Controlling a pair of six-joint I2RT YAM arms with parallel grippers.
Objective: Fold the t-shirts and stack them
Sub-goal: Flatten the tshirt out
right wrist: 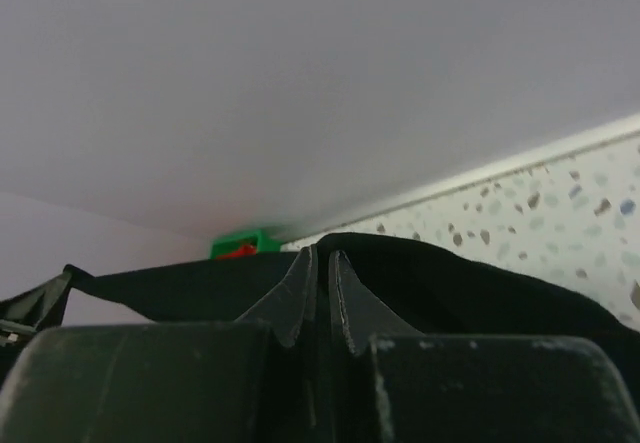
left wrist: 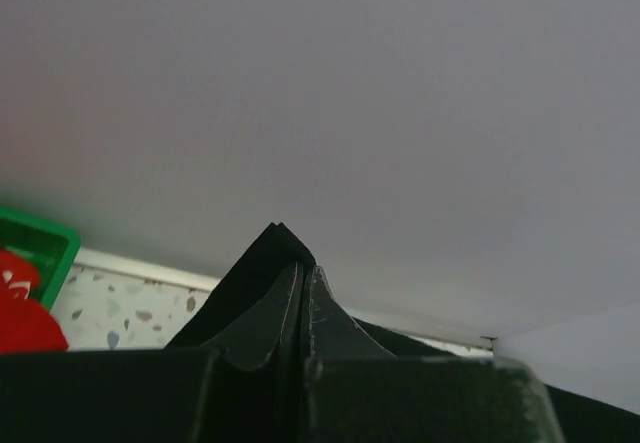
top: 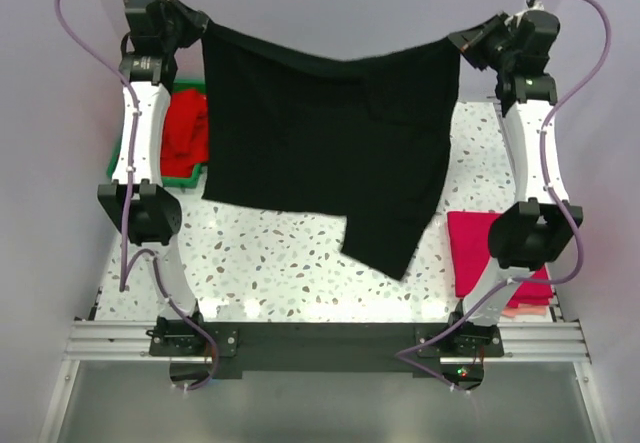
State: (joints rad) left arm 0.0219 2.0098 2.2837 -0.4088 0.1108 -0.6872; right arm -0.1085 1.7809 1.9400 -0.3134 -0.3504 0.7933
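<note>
Left hand (top: 204, 25) and right hand (top: 459, 41) each clamp a corner of the black t-shirt (top: 310, 133), hanging it above the desk (top: 270, 263), likely to spread it.

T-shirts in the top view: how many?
3. Black t-shirt hangs between left gripper and right gripper; red t-shirt heaped in green tray, far left; magenta t-shirt folded, near right. More may hide in those piles.

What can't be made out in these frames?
Top view: black shirt hangs mid-frame, hiding the table behind it.
Top view: red shirts half behind the left arm; count unclear.
Top view: pink shirt partly under the right arm; layers beneath unclear.
Wrist views: left end effector and right end effector block the lower frame; shirt below unseen.
</note>
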